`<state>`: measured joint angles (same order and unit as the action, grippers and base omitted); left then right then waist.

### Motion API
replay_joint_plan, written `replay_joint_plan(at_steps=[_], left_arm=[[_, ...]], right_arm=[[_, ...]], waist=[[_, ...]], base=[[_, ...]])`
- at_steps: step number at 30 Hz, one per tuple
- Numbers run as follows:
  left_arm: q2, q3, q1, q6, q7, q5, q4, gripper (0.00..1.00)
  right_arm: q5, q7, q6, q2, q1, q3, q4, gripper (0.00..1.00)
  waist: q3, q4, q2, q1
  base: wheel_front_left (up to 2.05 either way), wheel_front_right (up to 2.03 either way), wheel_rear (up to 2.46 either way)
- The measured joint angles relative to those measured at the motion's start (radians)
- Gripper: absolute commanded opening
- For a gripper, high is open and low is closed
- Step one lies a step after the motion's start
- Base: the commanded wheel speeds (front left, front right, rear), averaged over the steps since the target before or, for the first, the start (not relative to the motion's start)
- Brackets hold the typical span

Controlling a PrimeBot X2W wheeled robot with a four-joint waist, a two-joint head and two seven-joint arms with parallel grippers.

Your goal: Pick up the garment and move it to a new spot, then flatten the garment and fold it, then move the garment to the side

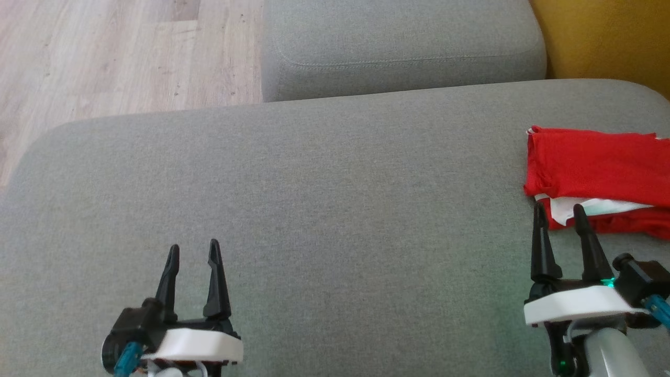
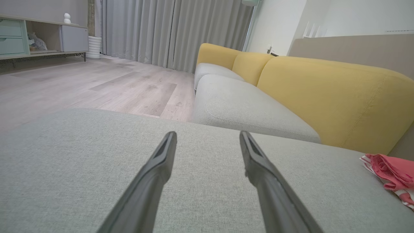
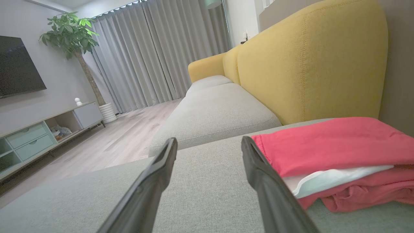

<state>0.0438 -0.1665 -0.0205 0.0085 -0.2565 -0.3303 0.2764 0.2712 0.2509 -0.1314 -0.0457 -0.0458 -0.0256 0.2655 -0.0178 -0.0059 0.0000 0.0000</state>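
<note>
Left hand [image 1: 193, 244] and right hand [image 1: 558, 207] point forward open, right beside garment [image 1: 591, 162].

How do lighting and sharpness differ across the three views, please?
Head view: soft, even light, a green glow on the cushion beside the right gripper. Left wrist view: the left gripper looks blurred up close. Right wrist view: the garment is fairly sharp.

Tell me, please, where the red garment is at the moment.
In the head view the red garment lies at the right edge of the grey cushion, just beyond the right gripper.
</note>
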Motion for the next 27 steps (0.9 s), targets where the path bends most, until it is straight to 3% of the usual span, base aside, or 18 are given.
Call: replay_joint_plan(at_steps=[9,25,26,27], left_arm=[[0.000,0.002,0.000,-0.018,0.000,-0.062,-0.004,1.00],[0.000,0.021,0.001,-0.023,0.000,-0.093,-0.023,1.00],[0.000,0.021,0.001,-0.017,0.000,-0.100,-0.021,0.00],[0.000,0.020,0.002,-0.018,0.000,-0.100,-0.011,0.00]], right_arm=[[-0.128,0.000,0.000,0.000,0.000,-0.008,0.018,1.00],[-0.122,0.000,0.000,0.000,0.000,0.000,0.018,1.00],[-0.122,0.000,0.000,0.000,0.000,0.000,0.018,0.00],[-0.122,-0.001,0.000,0.000,0.000,0.000,0.027,0.00]], waist=[[0.004,-0.003,0.0000,0.0000],[0.009,-0.012,0.0000,0.0000],[0.009,-0.013,0.0000,0.0000],[0.008,-0.014,0.0000,0.0000]], base=[[0.00,0.00,0.00],[0.00,0.00,0.00],[0.00,0.00,0.00],[0.00,0.00,0.00]])
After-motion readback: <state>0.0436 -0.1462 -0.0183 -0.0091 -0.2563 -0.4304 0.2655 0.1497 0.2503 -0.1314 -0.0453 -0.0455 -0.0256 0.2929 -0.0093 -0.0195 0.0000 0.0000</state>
